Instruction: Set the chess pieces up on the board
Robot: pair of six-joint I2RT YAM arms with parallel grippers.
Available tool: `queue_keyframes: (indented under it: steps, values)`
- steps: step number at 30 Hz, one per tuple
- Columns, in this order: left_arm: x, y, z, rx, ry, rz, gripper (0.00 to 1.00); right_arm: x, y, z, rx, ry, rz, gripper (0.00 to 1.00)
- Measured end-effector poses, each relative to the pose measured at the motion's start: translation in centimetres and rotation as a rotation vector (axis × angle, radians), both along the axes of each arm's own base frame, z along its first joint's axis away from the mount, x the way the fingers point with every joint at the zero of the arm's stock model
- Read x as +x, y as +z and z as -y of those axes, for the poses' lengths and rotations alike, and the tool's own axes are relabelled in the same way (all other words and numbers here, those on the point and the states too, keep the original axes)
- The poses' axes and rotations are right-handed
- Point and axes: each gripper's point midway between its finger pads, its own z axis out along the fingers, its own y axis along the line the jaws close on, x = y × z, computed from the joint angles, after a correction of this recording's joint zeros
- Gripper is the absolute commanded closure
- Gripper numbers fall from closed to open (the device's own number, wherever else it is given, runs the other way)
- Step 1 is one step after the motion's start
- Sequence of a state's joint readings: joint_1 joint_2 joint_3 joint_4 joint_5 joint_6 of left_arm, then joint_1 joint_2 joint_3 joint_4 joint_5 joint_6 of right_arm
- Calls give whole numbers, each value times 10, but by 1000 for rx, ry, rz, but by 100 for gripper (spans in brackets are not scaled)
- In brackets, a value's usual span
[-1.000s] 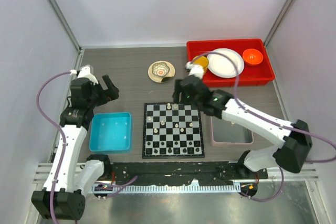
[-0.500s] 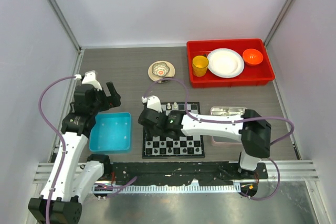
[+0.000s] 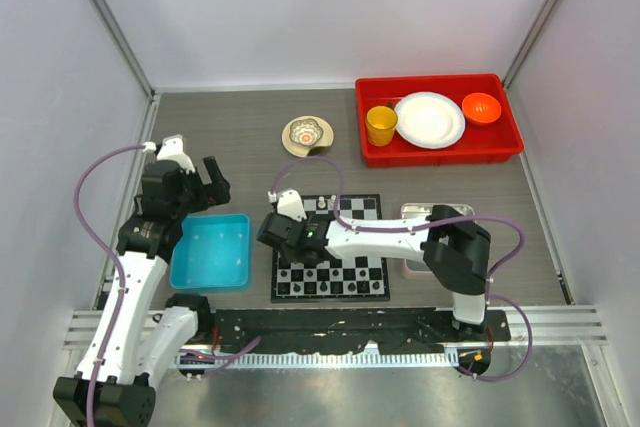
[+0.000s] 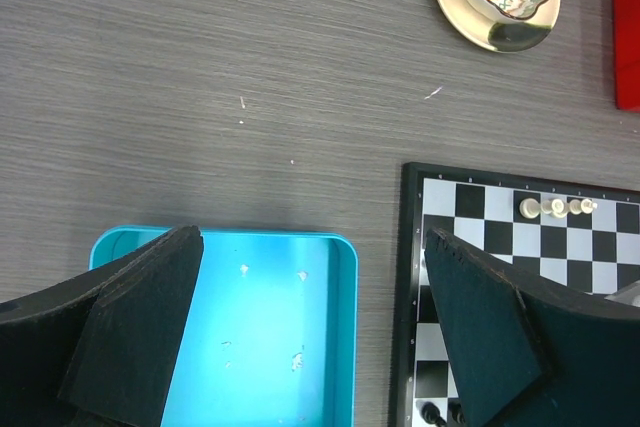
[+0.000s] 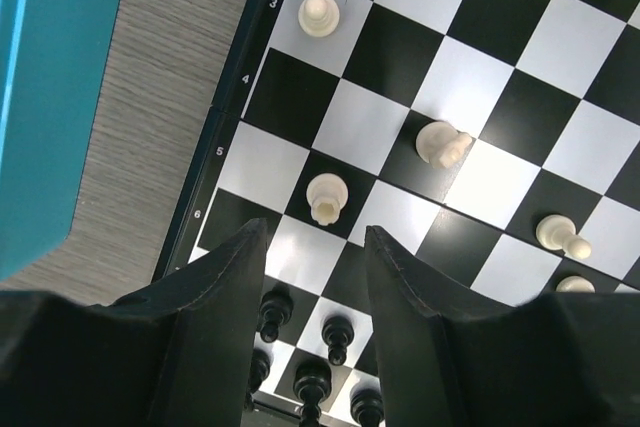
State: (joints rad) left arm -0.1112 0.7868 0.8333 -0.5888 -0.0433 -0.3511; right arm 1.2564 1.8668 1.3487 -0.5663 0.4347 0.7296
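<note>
The board (image 3: 345,275) lies mid-table. On it stand cream chess pieces (image 3: 320,204) at its far edge and black ones along the near edge. My right gripper (image 3: 277,238) hovers low over the board's left side. In the right wrist view it (image 5: 315,237) is open with nothing between the fingers. One cream piece (image 5: 325,197) stands just beyond the fingertips, others (image 5: 443,142) (image 5: 318,14) farther off, and black pieces (image 5: 335,335) sit below. My left gripper (image 3: 207,175) (image 4: 312,242) is wide open and empty above the blue bin (image 4: 260,337).
The blue bin (image 3: 210,252) sits left of the board. A grey tray (image 3: 425,210) to its right is partly hidden by my right arm. A red tray (image 3: 440,154) at the back right holds a yellow cup, white plate and orange bowl. A small patterned dish (image 3: 307,135) stands behind the board.
My right arm swung from the board's far edge to its left near side and dropped lower, its jaws narrowing. The left arm shifted slightly, then held still.
</note>
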Motion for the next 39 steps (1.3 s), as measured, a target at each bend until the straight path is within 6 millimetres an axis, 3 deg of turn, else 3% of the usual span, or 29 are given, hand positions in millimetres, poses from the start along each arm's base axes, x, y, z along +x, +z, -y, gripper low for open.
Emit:
queue_keyframes:
  steps: [10, 21, 31, 39]
  values:
    - [0, 0, 0, 1, -3, 0, 2, 11, -3, 0, -9, -26, 7, 55]
    - [0, 0, 0, 7, -6, 0, 2, 19, -4, 4, -10, -44, 2, 64]
    - [0, 0, 0, 13, -10, 0, 2, 14, -22, 2, -33, -30, -35, 70]
    - [0, 0, 0, 12, -11, 0, 2, 13, -22, 0, -24, -25, -40, 65]
